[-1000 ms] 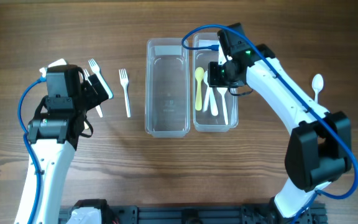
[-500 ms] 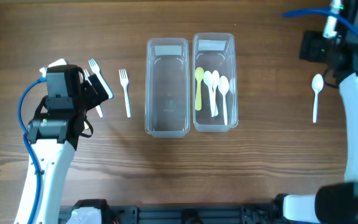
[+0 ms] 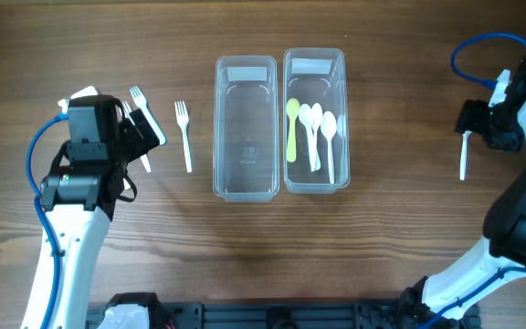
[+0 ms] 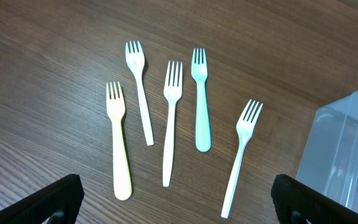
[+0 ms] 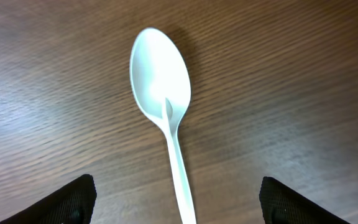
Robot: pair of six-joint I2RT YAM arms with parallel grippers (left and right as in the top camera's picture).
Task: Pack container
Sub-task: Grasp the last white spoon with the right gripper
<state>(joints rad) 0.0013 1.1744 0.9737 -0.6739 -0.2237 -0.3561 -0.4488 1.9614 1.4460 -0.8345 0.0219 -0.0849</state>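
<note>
On the brown wood-grain surface (image 3: 382,247), at its middle: two clear rectangular plastic containers side by side, long walls just beside each other. Inside the right clear container (image 3: 345,128): one pale yellow plastic spoon (image 3: 291,128) along the left wall, then three white plastic spoons (image 3: 316,137) lying lengthwise, bowls toward the far end. To its left, the left clear container (image 3: 218,128).

At the far right of the surface: right gripper (image 5: 182,200) released, jaws spread wide, grasping nothing, poised directly over a lone white plastic spoon (image 5: 161,81). Flat on the wood, bowl pointing away from the gripper, handle running back between the two dark fingertips (image 5: 67,199), touched by neither. Well apart from both containers.

At the far left: left gripper (image 4: 179,202) likewise released and parted wide, above five plastic forks fanned on the wood, tines pointing away: pale yellow fork (image 4: 119,155), mint-green fork (image 4: 201,106), three white forks (image 4: 170,124). Rightmost of these near the left container's corner, not touching.
</note>
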